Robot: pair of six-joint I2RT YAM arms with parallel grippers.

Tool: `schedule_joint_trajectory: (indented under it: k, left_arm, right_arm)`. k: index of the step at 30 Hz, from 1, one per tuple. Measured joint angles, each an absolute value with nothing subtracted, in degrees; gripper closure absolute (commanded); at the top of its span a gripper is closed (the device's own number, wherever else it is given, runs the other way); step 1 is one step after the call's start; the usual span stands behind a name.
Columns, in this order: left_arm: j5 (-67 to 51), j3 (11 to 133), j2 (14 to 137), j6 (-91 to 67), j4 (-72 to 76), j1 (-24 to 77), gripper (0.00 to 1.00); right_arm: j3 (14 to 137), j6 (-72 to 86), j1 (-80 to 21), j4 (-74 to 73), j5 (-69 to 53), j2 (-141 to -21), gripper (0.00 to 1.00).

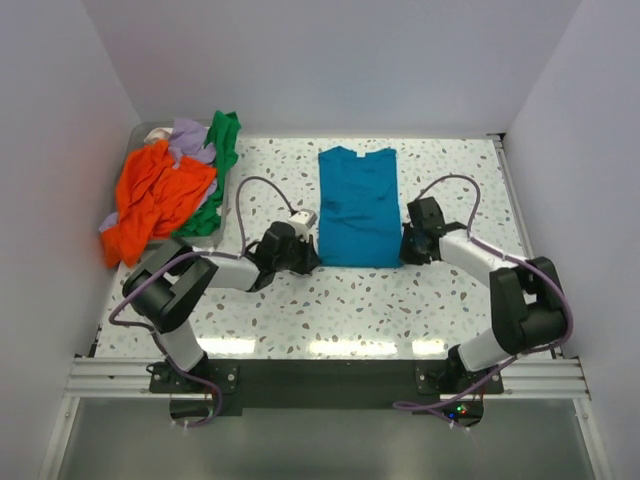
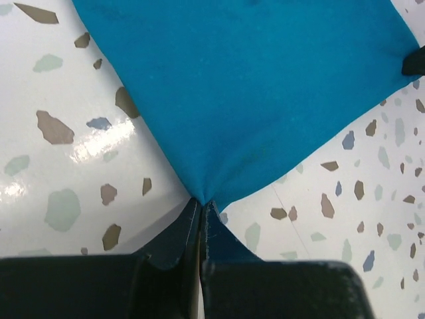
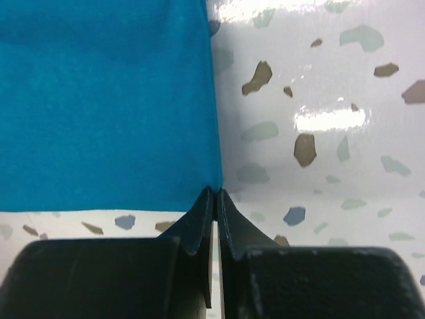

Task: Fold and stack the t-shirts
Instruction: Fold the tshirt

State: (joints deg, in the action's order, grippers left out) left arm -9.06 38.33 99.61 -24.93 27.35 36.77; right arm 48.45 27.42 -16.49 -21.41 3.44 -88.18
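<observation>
The left gripper and right gripper clamp the teal shirt's near corners.
Wrist views show each pinch; only the top view shows the shirt pile in the table's far-left corner.

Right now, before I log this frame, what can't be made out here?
Top view: fingertips of the left hand and right hand hidden under their own bodies.
Both wrist views: teal shirt cut off by frame edges; layers pinched unclear.
Top view: lavender shirt mostly buried under the orange shirt.
</observation>
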Motion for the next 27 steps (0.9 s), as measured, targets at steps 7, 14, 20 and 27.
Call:
schedule_joint_trajectory:
  k: [7,14,20,27]
  left_arm:
    - [-8.7,34.2,91.1,-25.7,24.7,38.7,1.00]
    - [-4.0,32.9,79.0,-26.6,19.1,43.9,1.00]
    - [1.0,32.9,69.8,-28.0,14.8,49.1,1.00]
    - [3.0,32.9,66.7,-28.5,13.4,50.9,1.00]
  right_arm:
    - [44.8,27.8,-18.7,-25.5,3.6,-75.4,1.00]
    - [44.5,28.7,-21.6,-31.7,5.1,-63.4,1.00]
    - [45.0,29.1,-22.7,-38.3,6.0,-54.1,1.00]
    - [50.5,28.9,-22.8,-42.4,8.1,-52.1,1.00]
